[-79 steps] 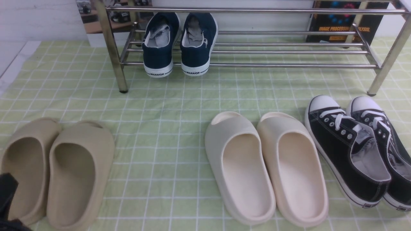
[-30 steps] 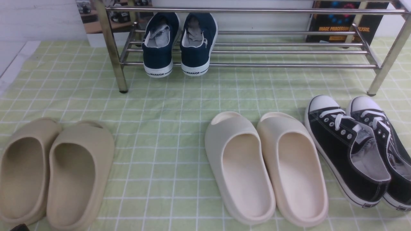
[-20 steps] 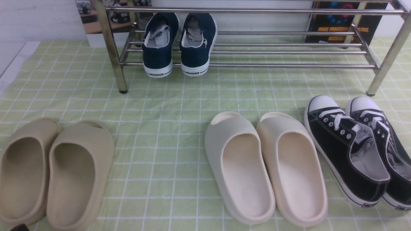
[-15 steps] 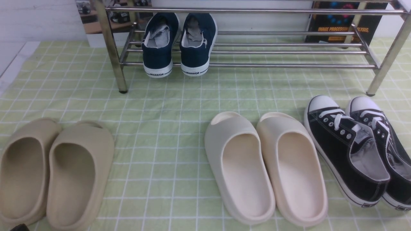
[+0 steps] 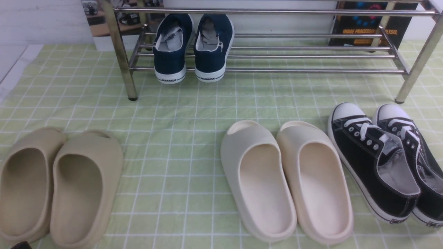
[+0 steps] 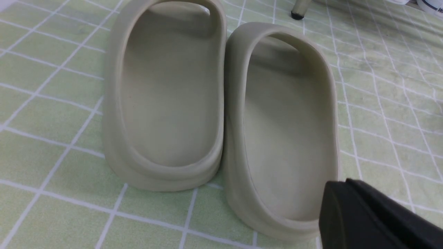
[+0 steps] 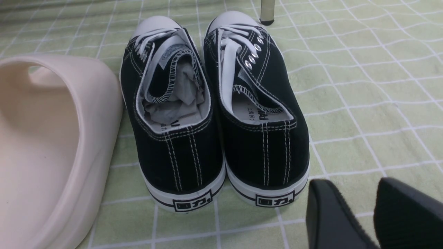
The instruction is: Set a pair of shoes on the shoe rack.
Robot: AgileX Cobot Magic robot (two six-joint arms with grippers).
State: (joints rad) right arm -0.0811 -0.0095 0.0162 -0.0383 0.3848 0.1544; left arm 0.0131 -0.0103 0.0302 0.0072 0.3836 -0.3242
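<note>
The pair of shoes, two navy slip-ons with white soles, stands side by side on the lower tubes of the shoe rack, near its left end, heels toward me. My left gripper is shut with nothing in it. It hovers low over the heel of the tan slide, far from the rack. My right gripper is open and empty, just behind the heels of the black sneakers. Neither gripper touches the navy shoes.
On the green checked cloth lie a tan pair of slides at front left, a cream pair in the middle and black lace-up sneakers at front right. The rack's front legs stand on the cloth.
The black tip of my left gripper has drawn back out of the front view's bottom left corner, leaving only a sliver. Shoes and rack have not moved.
</note>
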